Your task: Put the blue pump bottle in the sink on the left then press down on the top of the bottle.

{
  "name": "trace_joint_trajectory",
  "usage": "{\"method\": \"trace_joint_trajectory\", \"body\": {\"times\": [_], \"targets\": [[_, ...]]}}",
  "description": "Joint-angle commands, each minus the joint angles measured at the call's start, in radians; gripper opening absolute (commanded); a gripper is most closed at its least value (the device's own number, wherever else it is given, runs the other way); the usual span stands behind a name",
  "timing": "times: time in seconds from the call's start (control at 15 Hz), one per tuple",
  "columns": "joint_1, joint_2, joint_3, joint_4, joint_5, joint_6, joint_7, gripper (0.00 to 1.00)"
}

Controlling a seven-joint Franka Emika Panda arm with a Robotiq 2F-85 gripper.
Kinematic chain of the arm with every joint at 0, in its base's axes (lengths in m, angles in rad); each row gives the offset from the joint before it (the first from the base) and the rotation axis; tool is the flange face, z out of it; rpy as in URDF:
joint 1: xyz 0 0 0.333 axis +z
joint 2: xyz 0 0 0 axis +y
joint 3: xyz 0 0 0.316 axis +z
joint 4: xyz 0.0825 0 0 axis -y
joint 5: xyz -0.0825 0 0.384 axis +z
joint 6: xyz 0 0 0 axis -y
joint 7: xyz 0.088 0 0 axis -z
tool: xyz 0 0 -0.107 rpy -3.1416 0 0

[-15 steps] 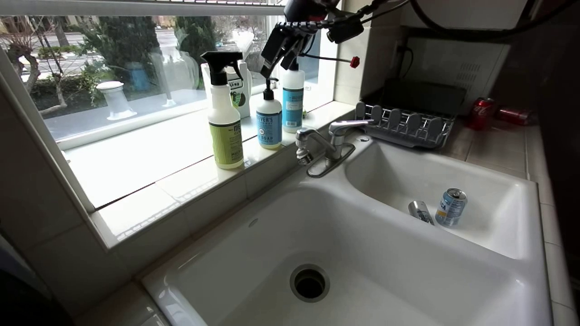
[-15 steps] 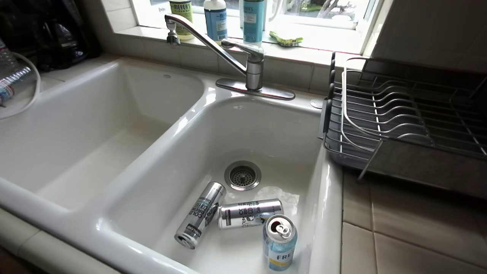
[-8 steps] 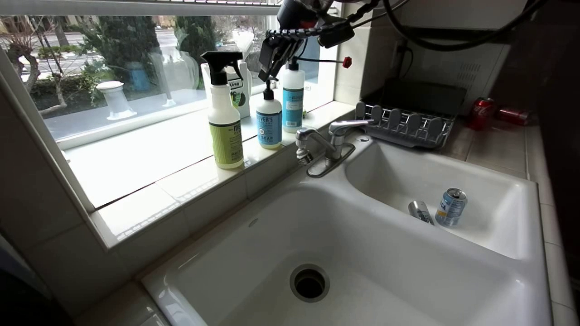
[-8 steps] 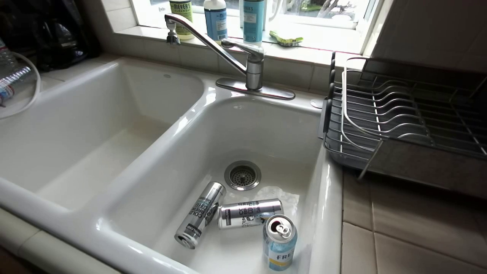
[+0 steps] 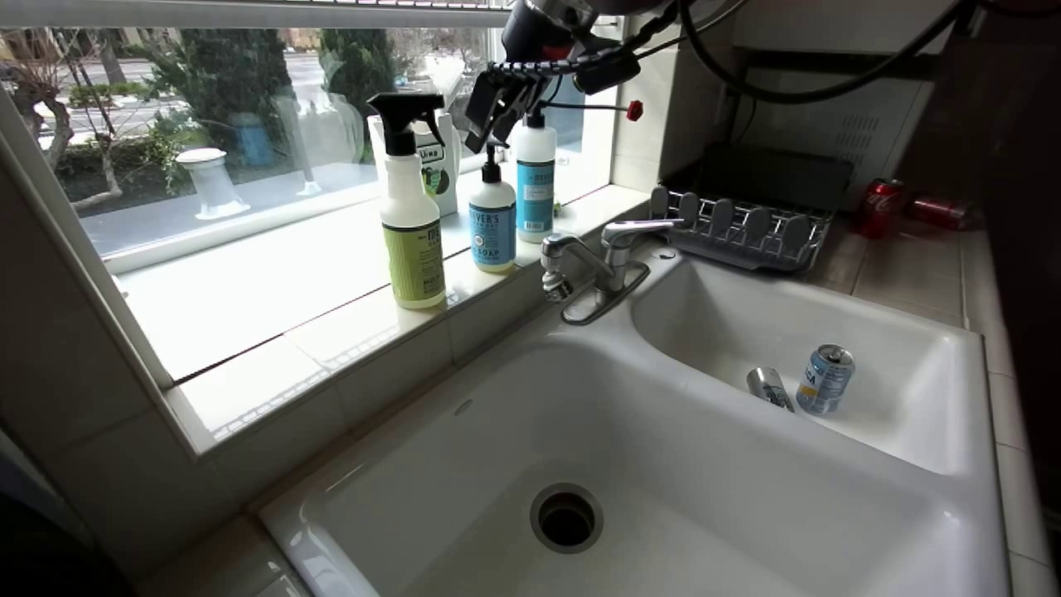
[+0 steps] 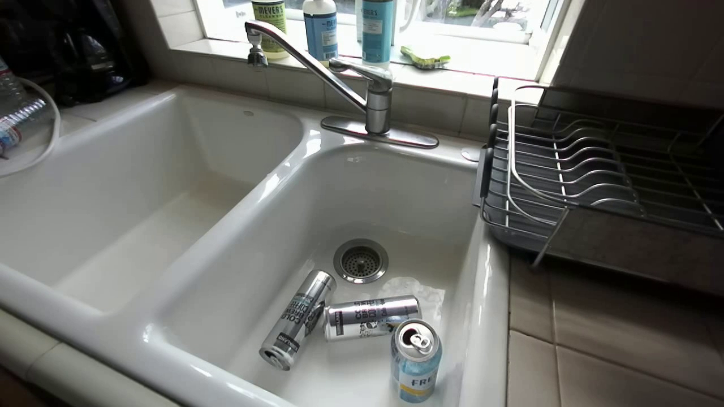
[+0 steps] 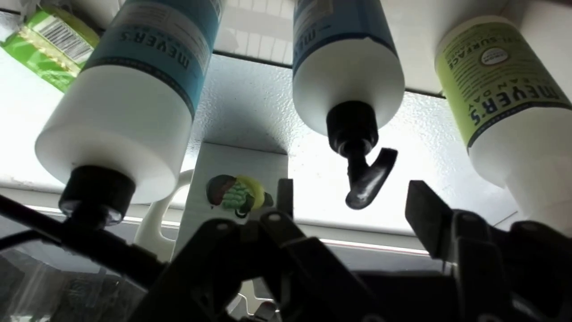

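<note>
My fingers (image 7: pixel 426 219) stand apart, the black pump head (image 7: pixel 371 181) seemingly between them. Pinching it off-centre could topple the blue-labelled soap bottle (image 7: pixel 348 80) off the windowsill (image 5: pixel 356 340).

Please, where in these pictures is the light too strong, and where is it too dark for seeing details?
In an exterior view, daylight bleaches the windowsill; in an exterior view, the dish rack sinks partly into shadow; in the wrist view, the gripper is almost black, with glare behind the blue pump bottle.

On windowsill (image 5: pixel 344 327), blue pump bottle (image 5: pixel 493 228), spray bottle (image 5: pixel 413 240)
</note>
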State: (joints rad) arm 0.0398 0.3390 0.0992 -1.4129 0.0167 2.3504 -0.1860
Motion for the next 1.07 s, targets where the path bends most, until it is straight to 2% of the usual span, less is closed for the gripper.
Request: {"method": "trace_joint_trajectory", "body": {"times": [0.0,0.07,0.2,0.33,0.4,0.47,0.6,0.67,0.87,1.0], "targets": [[-0.003,0.020,0.002,0.036,0.021,-0.045,-0.013,0.62],[-0.003,0.020,0.003,0.038,0.022,-0.053,-0.015,0.87],[-0.003,0.018,0.006,0.038,0.029,-0.070,-0.014,0.88],[0.000,0.013,0.006,0.038,0.028,-0.098,-0.008,0.99],[0.001,0.011,0.007,0.039,0.030,-0.107,-0.008,0.99],[0.002,0.010,0.008,0.042,0.029,-0.118,-0.008,0.76],[0.005,0.010,0.007,0.049,0.024,-0.130,-0.007,0.71],[0.006,0.011,0.008,0.052,0.024,-0.135,-0.009,0.66],[0.009,0.012,0.007,0.054,0.021,-0.152,-0.004,0.39],[0.011,0.010,0.007,0.053,0.019,-0.159,-0.003,0.26]]}}
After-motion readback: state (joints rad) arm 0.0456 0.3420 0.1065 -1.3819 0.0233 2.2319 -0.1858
